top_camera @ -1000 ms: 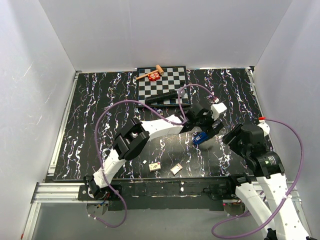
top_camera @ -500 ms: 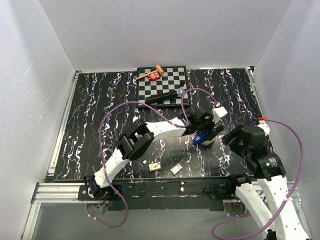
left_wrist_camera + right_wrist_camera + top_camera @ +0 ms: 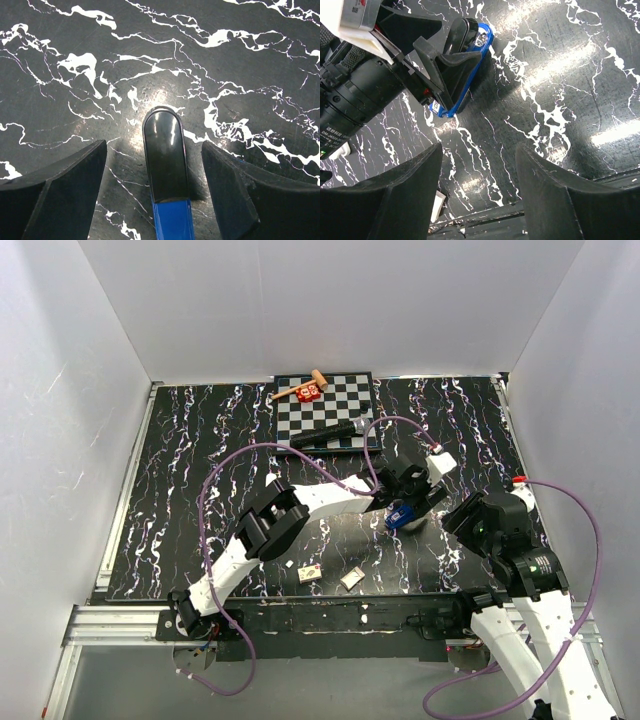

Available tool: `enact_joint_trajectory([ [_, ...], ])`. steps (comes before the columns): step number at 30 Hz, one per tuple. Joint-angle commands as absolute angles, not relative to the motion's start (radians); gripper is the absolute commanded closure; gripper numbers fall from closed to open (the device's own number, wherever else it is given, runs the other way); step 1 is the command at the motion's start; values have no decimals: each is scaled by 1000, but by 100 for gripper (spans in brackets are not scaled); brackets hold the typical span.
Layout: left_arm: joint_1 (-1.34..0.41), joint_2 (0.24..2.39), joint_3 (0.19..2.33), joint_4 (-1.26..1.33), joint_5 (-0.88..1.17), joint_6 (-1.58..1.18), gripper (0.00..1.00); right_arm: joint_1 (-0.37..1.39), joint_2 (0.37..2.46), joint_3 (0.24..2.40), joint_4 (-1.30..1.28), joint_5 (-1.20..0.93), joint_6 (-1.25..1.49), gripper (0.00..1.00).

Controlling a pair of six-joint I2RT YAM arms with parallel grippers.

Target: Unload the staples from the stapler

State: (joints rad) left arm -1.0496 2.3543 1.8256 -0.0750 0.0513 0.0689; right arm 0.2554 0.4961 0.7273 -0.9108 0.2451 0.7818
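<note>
The blue stapler (image 3: 399,517) lies flat on the black marbled table at centre right. In the left wrist view its black end (image 3: 165,155) and blue body (image 3: 172,220) lie between my open fingers, with a gap on each side. My left gripper (image 3: 154,150) straddles it low over the table without touching it; it also shows in the top view (image 3: 411,506). In the right wrist view the stapler (image 3: 485,37) is at upper left, with the left gripper (image 3: 461,40) around it. My right gripper (image 3: 477,160) is open and empty, to the right of the stapler in the top view (image 3: 458,525).
A chessboard (image 3: 325,405) lies at the back with a black microphone (image 3: 330,433) on its near edge. A wooden mallet (image 3: 300,388) and a red block (image 3: 307,393) lie on the board's back left part. Two small cards (image 3: 310,572) (image 3: 351,579) lie near the front edge.
My left arm has reached slightly farther right and settled its open fingers around the stapler. The stapler has not moved. My right arm has barely shifted.
</note>
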Motion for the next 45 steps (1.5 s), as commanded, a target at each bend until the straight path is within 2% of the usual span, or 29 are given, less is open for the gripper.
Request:
enact_joint_trajectory([
  [1,-1055,2379,1881,-74,58,74,25,252,483,727,-874,235,773,33],
  [5,-1055,2393,1885,-75,69,64,30,252,482,727,-874,230,773,33],
  [10,-1055,2401,1885,-80,71,60,42,252,480,727,-876,232,772,34],
  [14,-1055,2388,1875,-77,52,67,65,252,480,726,-871,229,772,35],
  [16,-1055,2381,1871,-77,48,74,69,253,480,726,-870,226,772,35],
  [19,-1055,2361,1856,-68,48,75,81,252,480,726,-867,222,770,36],
  [21,-1055,2344,1848,-66,52,74,100,252,480,729,-868,221,769,37],
  [38,-1028,2005,1545,26,144,63,100,252,482,801,-887,221,700,42],
  [45,-1022,1983,1448,9,149,64,100,252,482,775,-873,184,704,42],
])
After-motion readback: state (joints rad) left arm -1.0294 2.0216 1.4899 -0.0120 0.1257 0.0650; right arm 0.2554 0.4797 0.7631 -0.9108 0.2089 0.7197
